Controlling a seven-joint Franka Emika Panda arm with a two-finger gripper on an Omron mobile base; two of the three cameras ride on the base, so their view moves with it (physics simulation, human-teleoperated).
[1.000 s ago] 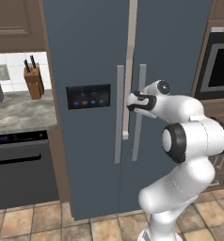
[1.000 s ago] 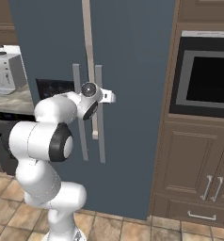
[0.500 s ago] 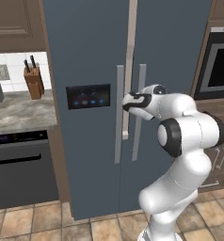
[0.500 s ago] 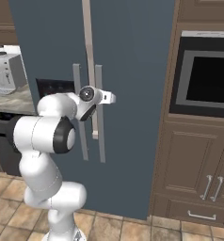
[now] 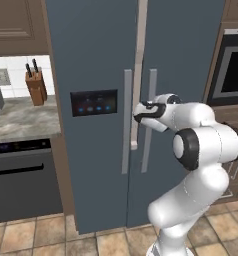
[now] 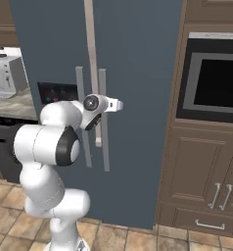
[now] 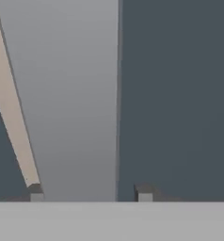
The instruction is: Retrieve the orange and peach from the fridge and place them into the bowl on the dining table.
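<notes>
The slate-blue fridge point(image 5: 91, 60) point(image 6: 138, 73) stands with the left door shut and the right door open only a crack, so the orange and peach are hidden. The bowl and dining table are out of view. My gripper point(image 5: 147, 111) point(image 6: 104, 107) is at mid height on the right door's long grey handle point(image 5: 151, 100) point(image 6: 103, 142). In the hand view the handle point(image 7: 71, 117) runs up between my gripper's point(image 7: 90, 192) two fingertips. The left fingertip point(image 7: 36, 192) sits at the handle's edge. A narrow gap is left by the right fingertip point(image 7: 144, 192). The jaws straddle the handle without clamping it.
A stone counter point(image 5: 21, 117) with a knife block point(image 5: 36, 85) lies left of the fridge, above a dark appliance front point(image 5: 21, 175). A coffee machine point(image 6: 6, 73) stands there too. A built-in oven point(image 6: 214, 83) and brown wooden cabinets point(image 6: 206, 176) are on the right.
The hand has pushed a little closer onto the right door's handle and the elbow has swung forward. The fingers have drawn in around the handle. The right fridge door has moved slightly outward; the left has not moved.
</notes>
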